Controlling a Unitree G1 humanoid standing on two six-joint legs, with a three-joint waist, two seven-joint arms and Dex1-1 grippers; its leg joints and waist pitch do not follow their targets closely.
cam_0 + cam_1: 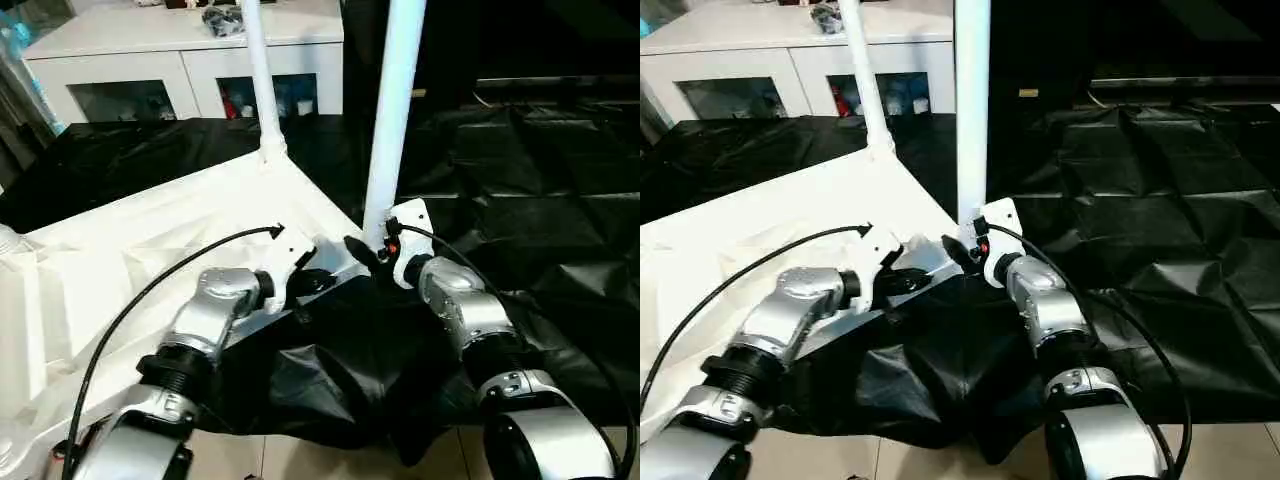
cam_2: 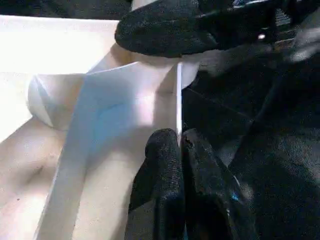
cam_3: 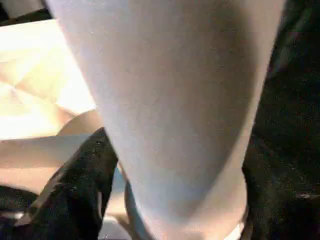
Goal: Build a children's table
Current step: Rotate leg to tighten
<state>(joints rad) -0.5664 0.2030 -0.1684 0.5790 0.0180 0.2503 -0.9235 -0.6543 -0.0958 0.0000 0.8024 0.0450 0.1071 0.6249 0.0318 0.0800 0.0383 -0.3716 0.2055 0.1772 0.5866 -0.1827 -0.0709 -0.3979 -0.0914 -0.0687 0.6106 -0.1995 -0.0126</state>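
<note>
The children's table top (image 1: pixel 150 230) lies upside down on the black cloth, ribbed side up. Two white legs stand upright in its corner sockets: a far one (image 1: pixel 260 80) and a near one (image 1: pixel 392 110). My left gripper (image 1: pixel 318 282) is shut on the top's thin near rim (image 2: pixel 178 100), close to the near corner. At the foot of the near leg (image 3: pixel 170 100) my right gripper (image 1: pixel 372 250) stands open, a black finger (image 3: pixel 75 195) on either side of the leg. One right finger (image 2: pixel 165 25) also appears in the left wrist view.
The work table is draped in black cloth (image 1: pixel 520 200), bunched and hanging over the front edge (image 1: pixel 330 380) between my forearms. A white cabinet with glass doors (image 1: pixel 190 60) stands behind the table. Pale floor tiles show below the front edge.
</note>
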